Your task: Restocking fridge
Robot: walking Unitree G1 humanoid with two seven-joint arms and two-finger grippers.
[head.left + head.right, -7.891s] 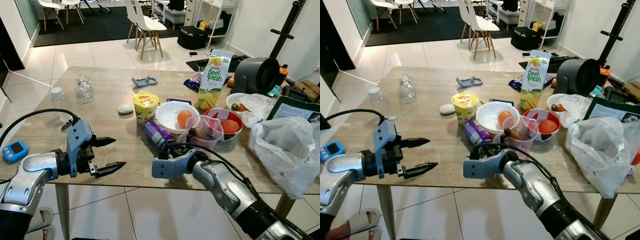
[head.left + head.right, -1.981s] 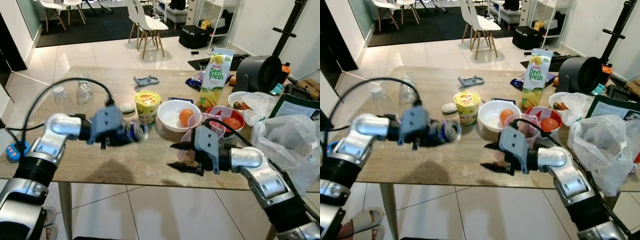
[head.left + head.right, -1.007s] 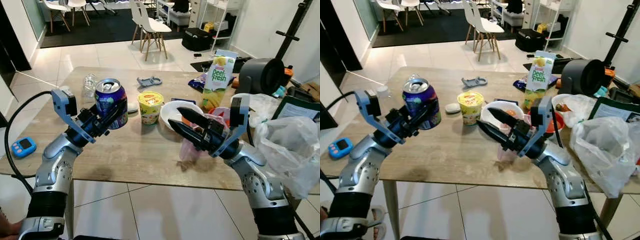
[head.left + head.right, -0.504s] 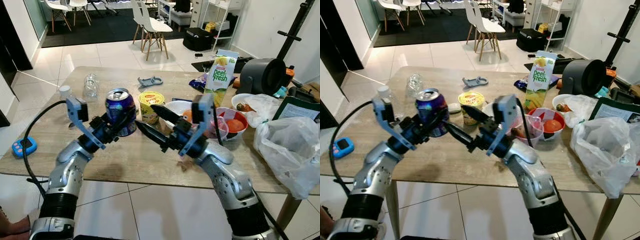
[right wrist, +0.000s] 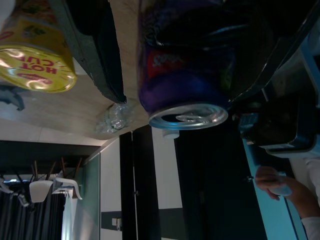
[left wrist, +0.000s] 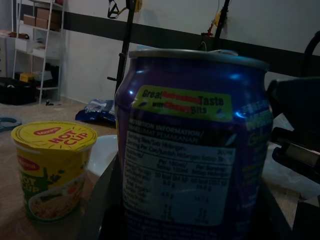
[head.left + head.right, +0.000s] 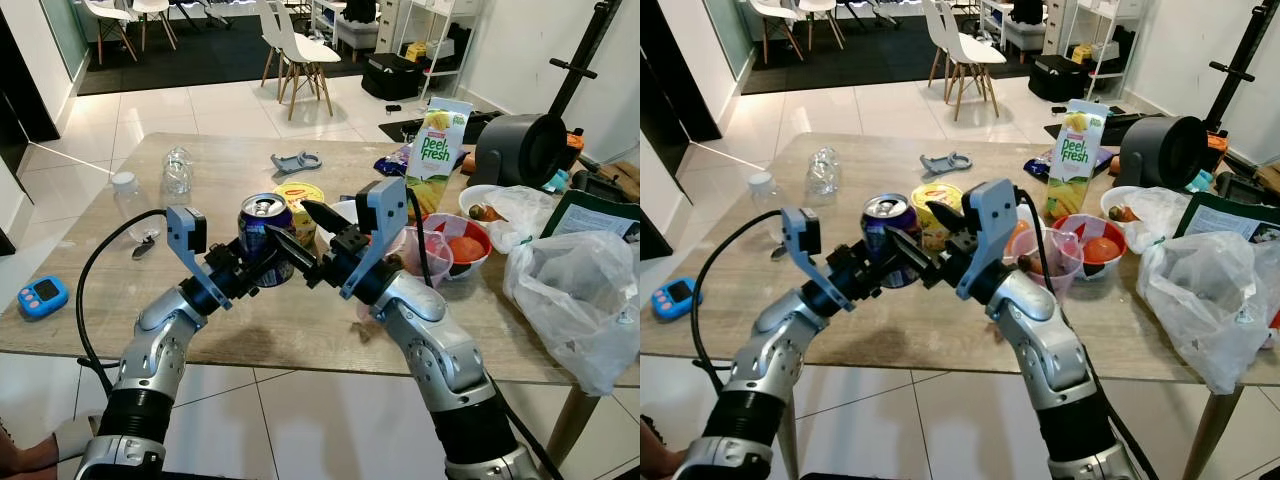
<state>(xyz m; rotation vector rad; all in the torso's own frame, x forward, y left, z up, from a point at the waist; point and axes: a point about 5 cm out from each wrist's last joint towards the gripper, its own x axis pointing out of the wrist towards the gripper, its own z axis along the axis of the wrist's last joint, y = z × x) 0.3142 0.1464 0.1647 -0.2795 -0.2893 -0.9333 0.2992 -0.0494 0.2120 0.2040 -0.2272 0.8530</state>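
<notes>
White floor tiles and pale chairs lie behind the wooden bench (image 7: pixel 90 300), which carries a noodle cup (image 7: pixel 300 195), a juice carton (image 7: pixel 433 165), a white bowl (image 7: pixel 345 215) and a red bowl (image 7: pixel 465 245) of fruit, and crumpled plastic bags (image 7: pixel 580 290).

The change is in the can. Eight seconds back the purple can (image 7: pixel 263 238) lay on its side near the bowls; now it is held upright in the air above the near part of the bench, clamped in the left pincer (image 7: pixel 262 268). Both arms have swung inward, and the right pincer (image 7: pixel 295 235), its fingers spread wide, has closed in until one finger lies either side of the can, as the right wrist view shows. It has not yet squeezed.

This looks like a hand-over from left to right, an early step before the can can be carried to the fridge. The right fingers must clench before the left lets go, or the can drops.
</notes>
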